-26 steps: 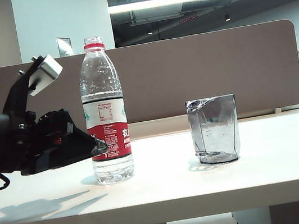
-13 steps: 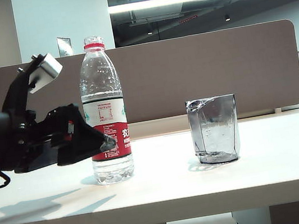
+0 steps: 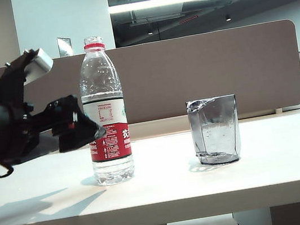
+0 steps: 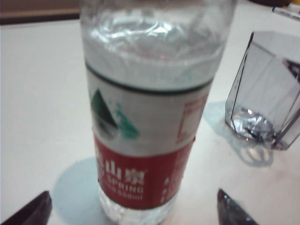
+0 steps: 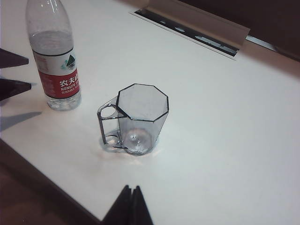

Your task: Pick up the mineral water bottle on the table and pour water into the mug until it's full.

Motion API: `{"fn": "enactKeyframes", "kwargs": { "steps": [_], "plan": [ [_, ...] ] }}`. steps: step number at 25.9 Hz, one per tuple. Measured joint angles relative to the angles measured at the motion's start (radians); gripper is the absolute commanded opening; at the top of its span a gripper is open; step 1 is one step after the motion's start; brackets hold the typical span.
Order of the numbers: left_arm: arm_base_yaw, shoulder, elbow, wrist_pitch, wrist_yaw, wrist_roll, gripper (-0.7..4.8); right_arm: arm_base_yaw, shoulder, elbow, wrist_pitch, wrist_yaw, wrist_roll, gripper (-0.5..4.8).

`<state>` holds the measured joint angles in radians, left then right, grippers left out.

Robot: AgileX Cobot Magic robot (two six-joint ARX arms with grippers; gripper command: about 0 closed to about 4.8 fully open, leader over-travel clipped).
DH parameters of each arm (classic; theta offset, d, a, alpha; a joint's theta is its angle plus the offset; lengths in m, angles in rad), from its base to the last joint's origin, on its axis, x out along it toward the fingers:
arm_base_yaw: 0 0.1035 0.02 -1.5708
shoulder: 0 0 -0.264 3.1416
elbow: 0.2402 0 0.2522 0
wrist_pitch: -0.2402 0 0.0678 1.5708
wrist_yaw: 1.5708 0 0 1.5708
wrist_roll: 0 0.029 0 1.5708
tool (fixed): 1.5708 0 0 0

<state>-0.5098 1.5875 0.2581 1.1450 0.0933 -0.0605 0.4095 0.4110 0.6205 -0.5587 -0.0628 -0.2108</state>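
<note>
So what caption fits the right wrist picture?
Shut right gripper above mug; bottle beside left gripper.

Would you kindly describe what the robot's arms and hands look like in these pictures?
The left arm is black, with a small green light, a thin black cable hanging below it and a silver-grey box mounted on top. Its left hand has dark, wedge-shaped fingers with a red spot near their base. Of the right hand only two slim, dark, pointed fingertips show.

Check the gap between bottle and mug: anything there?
Nothing: only bare table lies between the bottle and the mug, clearest in the exterior view.
</note>
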Motion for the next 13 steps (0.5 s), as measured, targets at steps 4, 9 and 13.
{"fn": "enactKeyframes", "kwargs": {
  "steps": [4, 9, 13],
  "plan": [
    [0.0, 0.025, 0.03, 0.019, 0.052, 0.001, 4.79, 0.0, 0.0, 0.0, 0.0, 0.0, 0.0, 0.04],
    [0.0, 0.051, 0.061, 0.02, 0.074, 0.022, 4.79, 0.0, 0.0, 0.0, 0.0, 0.0, 0.0, 0.17],
    [0.0, 0.072, 0.082, 0.029, 0.08, 0.044, 4.79, 0.0, 0.0, 0.0, 0.0, 0.001, 0.0, 0.27]
  ]
}}
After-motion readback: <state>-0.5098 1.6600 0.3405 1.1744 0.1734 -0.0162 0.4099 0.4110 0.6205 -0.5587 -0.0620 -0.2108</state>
